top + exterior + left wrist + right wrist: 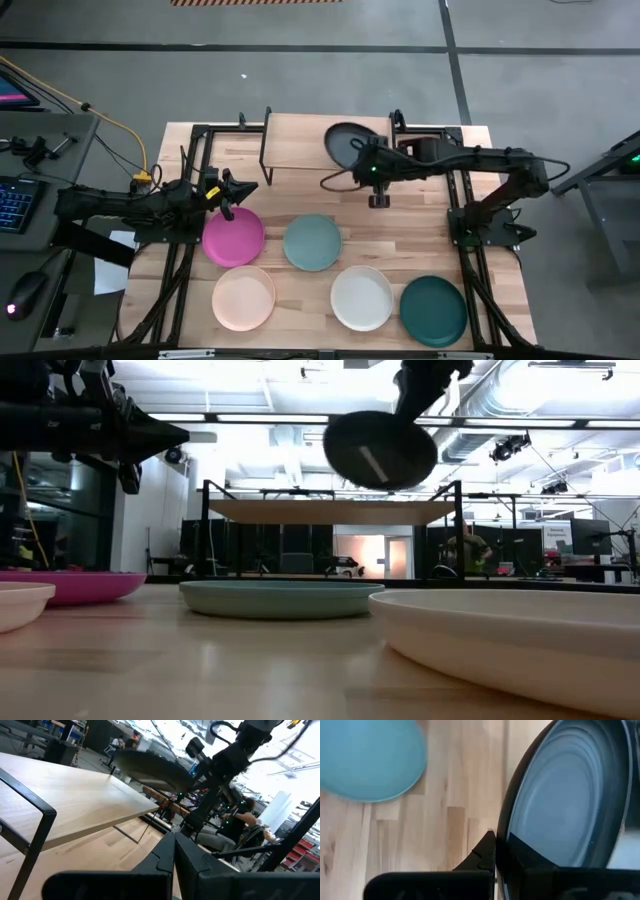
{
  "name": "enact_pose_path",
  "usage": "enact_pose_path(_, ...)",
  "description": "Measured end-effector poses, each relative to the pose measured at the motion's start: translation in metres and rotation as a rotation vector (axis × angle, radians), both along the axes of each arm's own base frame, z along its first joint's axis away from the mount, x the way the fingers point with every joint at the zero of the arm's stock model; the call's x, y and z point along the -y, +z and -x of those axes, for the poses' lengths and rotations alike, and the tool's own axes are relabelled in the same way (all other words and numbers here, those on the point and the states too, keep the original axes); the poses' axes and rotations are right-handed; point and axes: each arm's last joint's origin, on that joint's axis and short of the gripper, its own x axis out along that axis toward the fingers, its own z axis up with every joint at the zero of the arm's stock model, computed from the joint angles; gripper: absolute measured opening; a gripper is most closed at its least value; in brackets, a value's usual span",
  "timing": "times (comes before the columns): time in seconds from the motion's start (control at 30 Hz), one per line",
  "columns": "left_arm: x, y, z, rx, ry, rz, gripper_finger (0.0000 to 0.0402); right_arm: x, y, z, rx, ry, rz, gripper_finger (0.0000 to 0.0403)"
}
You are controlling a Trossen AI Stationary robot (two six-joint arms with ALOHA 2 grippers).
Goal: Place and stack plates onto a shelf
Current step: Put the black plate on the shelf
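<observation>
- We see the black plate (pixel 343 142) held up in the air, tilted, over the right part of the shelf (pixel 300 142), a low rack with a pale wooden board on thin black legs at the far side of the table.
- The pink plate (pixel 233 237) lies flat on the tabletop to the left, in front of the shelf.
- The light blue-teal plate (pixel 312 243) sits flat just right of it, near the middle.
- The peach plate (pixel 243 298) rests at the near edge on the left.
- The white plate (pixel 362 297) and the dark teal plate (pixel 434 310) lie side by side along the near edge, almost touching.
</observation>
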Motion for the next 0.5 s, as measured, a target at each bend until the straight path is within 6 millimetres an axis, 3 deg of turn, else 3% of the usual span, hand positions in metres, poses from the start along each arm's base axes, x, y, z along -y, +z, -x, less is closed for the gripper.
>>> enact_pose_path(0.13,0.0,0.0,0.0,0.0,0.0,0.0,0.0001,0.003,-0.02,-0.012,-0.103,0.092,0.057,0.0)
enact_pose_path(0.3,0.0,0.0,0.0,0.0,0.0,0.0,0.0001,0.014,-0.038,-0.017,-0.25,0.079,0.132,0.0)
enact_pose_path(0.5,0.0,0.0,0.0,0.0,0.0,0.0,0.0001,0.025,-0.041,-0.014,-0.271,0.009,0.108,0.0)
